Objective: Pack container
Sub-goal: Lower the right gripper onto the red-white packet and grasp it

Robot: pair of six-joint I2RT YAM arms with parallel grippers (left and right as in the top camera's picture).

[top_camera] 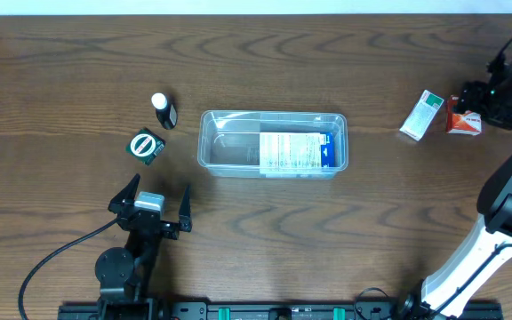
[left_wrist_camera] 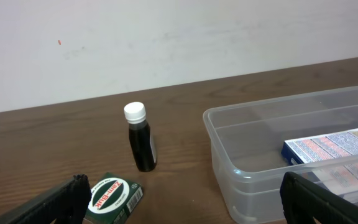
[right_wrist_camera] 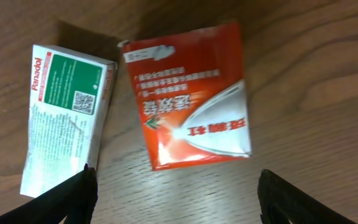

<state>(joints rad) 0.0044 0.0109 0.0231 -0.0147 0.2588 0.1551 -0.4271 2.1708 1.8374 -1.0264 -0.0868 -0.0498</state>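
The clear plastic container (top_camera: 229,142) sits mid-table with a white and blue box (top_camera: 296,152) lying in its right half; it also shows in the left wrist view (left_wrist_camera: 241,155). A small dark bottle with a white cap (top_camera: 163,109) (left_wrist_camera: 140,143) and a green Zam-Buk box (top_camera: 147,146) (left_wrist_camera: 114,196) stand left of it. A white and green Panadol box (top_camera: 422,115) (right_wrist_camera: 61,118) and a red-orange box (top_camera: 463,119) (right_wrist_camera: 191,102) lie at the far right. My left gripper (top_camera: 158,206) (left_wrist_camera: 185,202) is open and empty near the table's front. My right gripper (top_camera: 487,100) (right_wrist_camera: 176,199) is open above the red-orange box.
The right arm's base and white link (top_camera: 496,222) rise along the right edge. The left arm's cable (top_camera: 52,262) loops at the front left. A pale wall (left_wrist_camera: 166,37) stands behind the table's far edge.
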